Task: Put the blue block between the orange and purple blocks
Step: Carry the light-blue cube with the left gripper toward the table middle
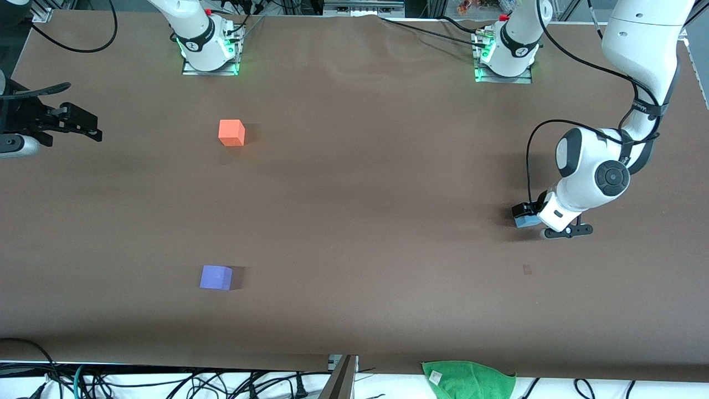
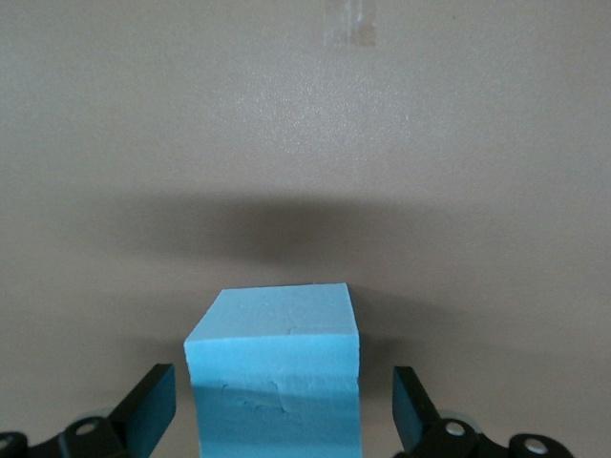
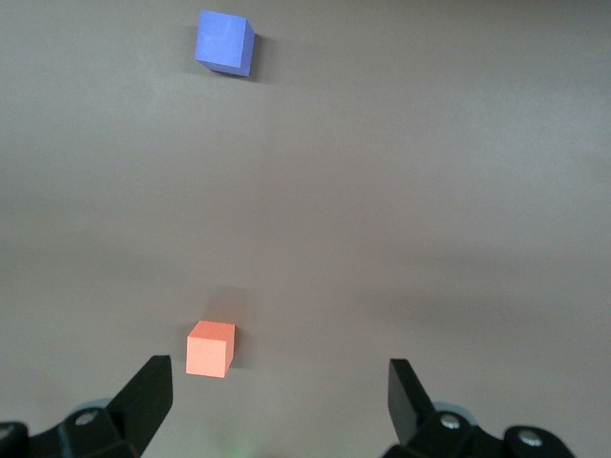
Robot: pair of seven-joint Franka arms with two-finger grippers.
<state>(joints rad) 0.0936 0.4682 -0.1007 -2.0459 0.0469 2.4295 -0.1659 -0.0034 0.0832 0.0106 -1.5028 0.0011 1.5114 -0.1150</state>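
Note:
The sky-blue block (image 1: 525, 221) rests on the table toward the left arm's end. My left gripper (image 1: 529, 218) is lowered around it and open; in the left wrist view the blue block (image 2: 277, 372) sits between the fingers (image 2: 153, 405) with a gap on each side. The orange block (image 1: 231, 133) lies toward the right arm's end, close to that arm's base. The purple block (image 1: 216, 277) lies nearer the front camera, roughly in line with the orange one. My right gripper (image 1: 83, 124) waits open and holds nothing at the table's edge, looking over the orange block (image 3: 210, 349) and the purple block (image 3: 225, 43).
A small patch of tape (image 1: 527, 270) marks the brown table (image 1: 365, 221) just nearer the camera than the blue block. A green cloth (image 1: 468, 379) hangs at the front edge. Cables run along the table's edges.

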